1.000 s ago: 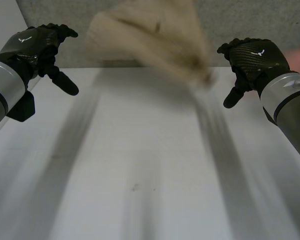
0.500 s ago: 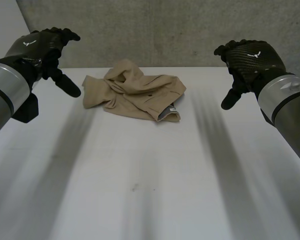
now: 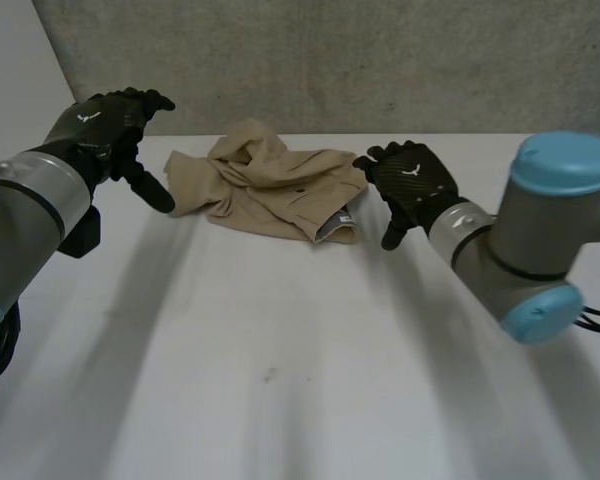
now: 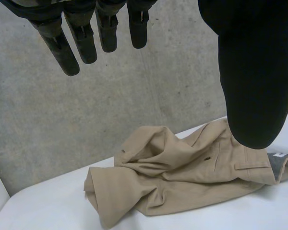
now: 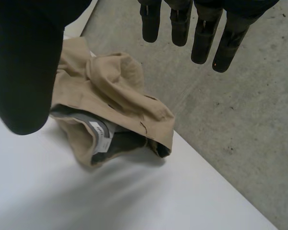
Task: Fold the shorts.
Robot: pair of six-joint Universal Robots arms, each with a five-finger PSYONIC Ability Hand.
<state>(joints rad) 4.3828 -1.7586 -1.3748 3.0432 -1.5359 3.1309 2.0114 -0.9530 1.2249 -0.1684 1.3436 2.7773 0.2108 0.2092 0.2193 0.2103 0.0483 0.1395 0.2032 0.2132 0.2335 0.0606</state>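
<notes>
Tan shorts (image 3: 270,182) lie crumpled in a heap at the far middle of the white table (image 3: 280,340), the grey-lined waistband with a white label turned toward my right side. My left hand (image 3: 105,125) hovers just left of the heap, fingers straight and open, holding nothing. My right hand (image 3: 410,185) hovers just right of the waistband, open and empty too. Below the left hand's fingertips (image 4: 105,38) the shorts (image 4: 182,172) spread out on the table. Beyond the right hand's fingertips (image 5: 182,28) lies the waistband end of the shorts (image 5: 110,115).
Grey concrete floor shows beyond the table's far edge. The white tabletop stretches bare from the shorts to the near edge.
The shorts dropped onto the table and now lie still. Both hands moved inward toward the heap, the right one much farther, its arm now swung across the right side.
</notes>
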